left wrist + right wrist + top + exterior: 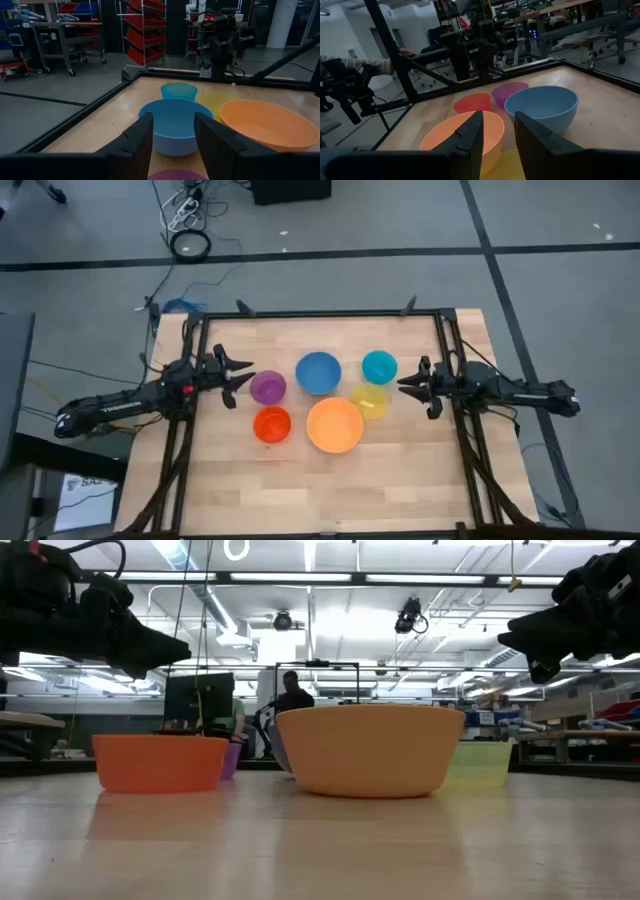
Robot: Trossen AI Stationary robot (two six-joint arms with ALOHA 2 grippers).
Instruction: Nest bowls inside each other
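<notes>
Six bowls stand apart on their bases mid-table: purple (268, 387), blue (318, 372), teal (379, 366), yellow (369, 401), large orange (334, 425) and small red-orange (272, 424). None sits inside another. My left gripper (238, 379) hovers open just left of the purple bowl (175, 175), pointing toward the blue bowl (175, 125). My right gripper (412, 387) hovers open just right of the yellow bowl (507, 165) and teal bowl, with nothing between its fingers. In the low view both grippers (165, 648) (525, 640) hang well above the table.
A dark metal frame (320, 313) borders the wooden table top (330, 490), and bare wood lies between the bowls and the near edge. Beyond the table are shelving, benches and a person (290, 700) far back in the room.
</notes>
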